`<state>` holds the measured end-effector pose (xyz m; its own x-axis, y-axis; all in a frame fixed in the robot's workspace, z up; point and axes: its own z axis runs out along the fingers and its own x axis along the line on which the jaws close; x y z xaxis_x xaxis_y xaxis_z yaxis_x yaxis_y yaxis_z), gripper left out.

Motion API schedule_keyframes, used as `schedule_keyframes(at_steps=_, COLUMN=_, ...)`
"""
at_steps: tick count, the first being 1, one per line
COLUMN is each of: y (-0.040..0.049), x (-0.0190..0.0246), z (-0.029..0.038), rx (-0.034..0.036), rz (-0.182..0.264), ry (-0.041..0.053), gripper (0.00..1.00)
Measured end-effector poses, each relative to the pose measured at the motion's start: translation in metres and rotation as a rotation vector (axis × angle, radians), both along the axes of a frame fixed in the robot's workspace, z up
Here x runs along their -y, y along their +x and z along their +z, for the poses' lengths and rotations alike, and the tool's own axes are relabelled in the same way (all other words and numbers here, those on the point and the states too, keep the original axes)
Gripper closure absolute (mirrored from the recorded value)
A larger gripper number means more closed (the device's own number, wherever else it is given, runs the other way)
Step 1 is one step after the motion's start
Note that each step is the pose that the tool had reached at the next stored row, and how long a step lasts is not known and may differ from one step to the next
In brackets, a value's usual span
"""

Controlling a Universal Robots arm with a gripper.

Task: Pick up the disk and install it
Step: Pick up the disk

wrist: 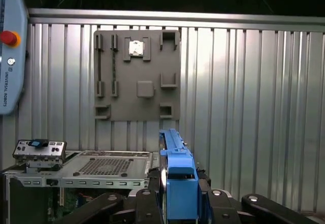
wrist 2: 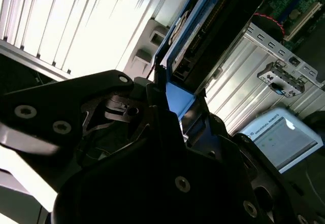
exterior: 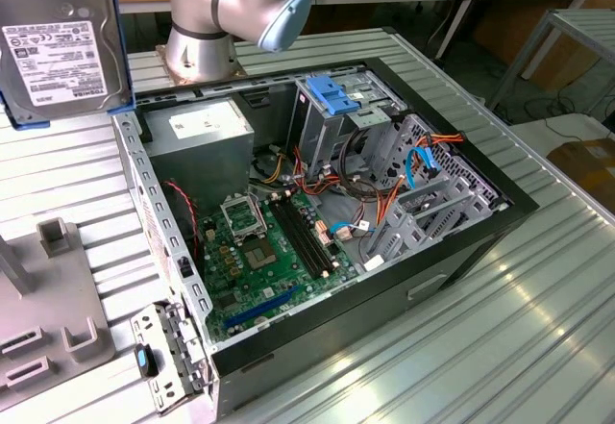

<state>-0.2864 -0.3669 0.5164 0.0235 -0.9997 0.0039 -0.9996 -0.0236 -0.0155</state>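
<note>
On the ribbed metal counter (exterior: 538,328) lies the open computer case (exterior: 423,285), its side panel off, so the motherboard (exterior: 259,251) and the drive cage (exterior: 327,92) sit bare and reachable from above. Behind it rises the arm (exterior: 240,1). Up at the exterior view's left, lifted off the counter and apart from the case, there's the disk (exterior: 58,44). It's upright, its white label turned to that camera, and the lines of print go unread here. In the first wrist view the hand (wrist: 180,186) is clamped on it, fingers against its broad flat faces. I'd say that grip presses on the flat faces near the upper end.
</note>
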Motion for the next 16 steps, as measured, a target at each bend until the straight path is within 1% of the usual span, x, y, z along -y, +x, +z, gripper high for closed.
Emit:
schedule_keyframes(at_steps=4, y=0.0143, x=0.0000, z=0.0001, rx=-0.0001, rz=0.000, ry=-0.0001, gripper=0.64)
schedule_keyframes(at_steps=6, y=0.0267, x=0.0000, z=0.0000, rx=0.0000, rz=0.000, ry=0.0000, gripper=0.64)
schedule_keyframes(at_steps=8, y=0.0347, x=0.0000, z=0.0000, rx=-0.0001, rz=0.000, ry=-0.0001, gripper=0.64)
schedule_keyframes(at_steps=9, y=0.0403, x=0.0000, z=0.0000, rx=-0.0001, rz=0.000, ry=0.0000, gripper=0.64)
schedule_keyframes(at_steps=11, y=0.0473, x=0.0000, z=0.0000, rx=0.0000, rz=0.000, ry=0.0000, gripper=0.64)
schedule_keyframes(at_steps=12, y=0.0536, x=0.0000, z=0.0000, rx=-0.0001, rz=0.000, ry=0.0000, gripper=0.64)
schedule_keyframes(at_steps=13, y=0.0651, x=0.0000, z=0.0000, rx=0.0000, rz=0.000, ry=0.0000, gripper=0.64)
schedule_keyframes(at_steps=14, y=0.0707, x=0.0000, z=0.0001, rx=-0.0001, rz=0.000, ry=-0.0001, gripper=0.64)
schedule_keyframes(at_steps=16, y=0.0776, x=0.0000, z=0.0000, rx=0.0000, rz=0.000, ry=0.0000, gripper=0.64)
